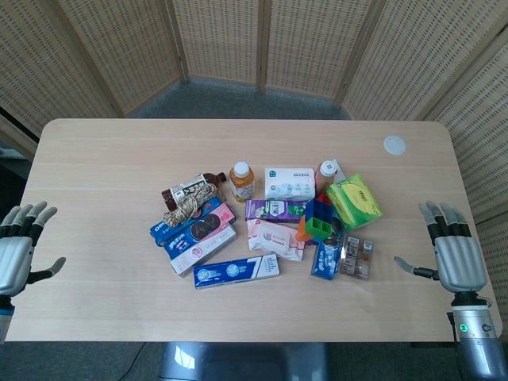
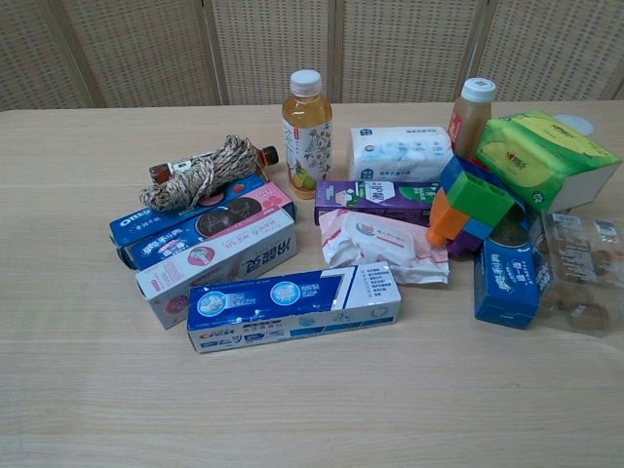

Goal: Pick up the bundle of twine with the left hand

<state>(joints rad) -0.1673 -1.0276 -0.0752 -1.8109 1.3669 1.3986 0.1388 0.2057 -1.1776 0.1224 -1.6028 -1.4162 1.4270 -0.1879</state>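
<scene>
The bundle of twine [image 1: 188, 207] is a beige and brown coil lying on top of the blue biscuit box [image 1: 184, 223], at the left of the pile; the chest view shows the twine [image 2: 202, 173] lying in front of a dark bottle on its side [image 2: 175, 168]. My left hand [image 1: 19, 248] hovers at the table's left edge, fingers spread and holding nothing, far left of the twine. At the right edge my right hand [image 1: 452, 248] is likewise spread and holds nothing. Neither hand appears in the chest view.
Around the twine lie a pink biscuit box [image 2: 216, 226], a white and pink box [image 2: 219, 263] and a blue toothpaste box [image 2: 292, 305]. Farther right are a juice bottle [image 2: 306, 133], tissue packs [image 2: 401, 152], a purple box [image 2: 375, 200], coloured blocks [image 2: 468, 203] and a green pack [image 2: 542, 158].
</scene>
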